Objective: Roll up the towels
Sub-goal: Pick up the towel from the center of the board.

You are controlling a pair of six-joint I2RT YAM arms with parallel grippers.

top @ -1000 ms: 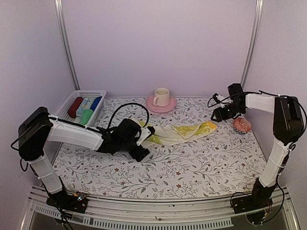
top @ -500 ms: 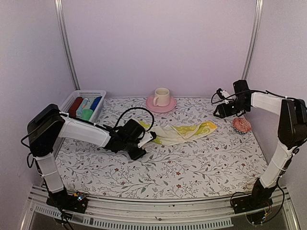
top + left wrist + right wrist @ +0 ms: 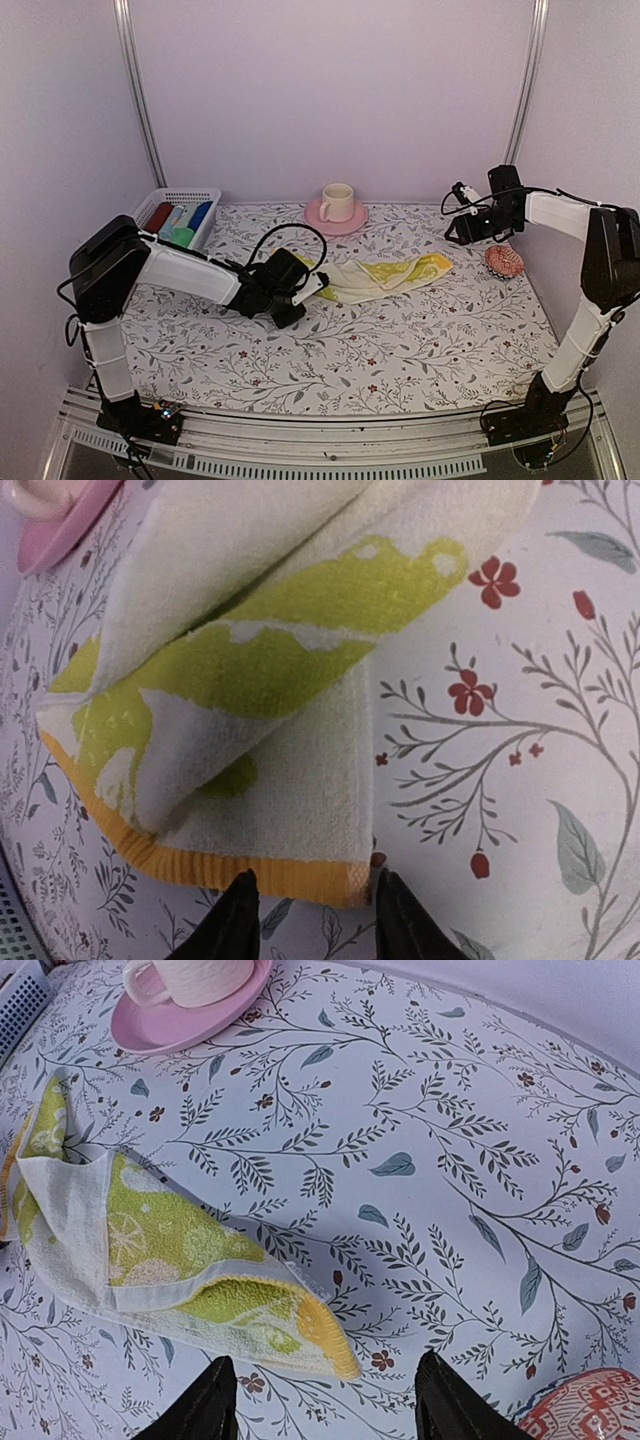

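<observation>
The pale yellow towel [image 3: 378,277] with green marks lies crumpled and stretched across the middle of the table. Its folded left end with an orange hem [image 3: 250,865] fills the left wrist view. My left gripper [image 3: 312,291] sits low at that end. Its two dark fingertips [image 3: 240,920] stand a little apart on either side of the hem's corner, with a gap still showing. My right gripper [image 3: 455,232] hovers open above and beyond the towel's yellow-tipped right end [image 3: 325,1335], with nothing between its fingers [image 3: 215,1405]. A bright green towel [image 3: 181,237] lies in the basket.
A white basket [image 3: 185,193] at the back left holds dark red, pale blue and deep blue rolls. A pink saucer [image 3: 322,222] with a cream cup stands at the back centre. A red patterned object [image 3: 504,261] lies near the right wall.
My left gripper has slid right, up to the towel's left end, and its jaws have narrowed a lot. The right gripper has risen slightly, staying open.
</observation>
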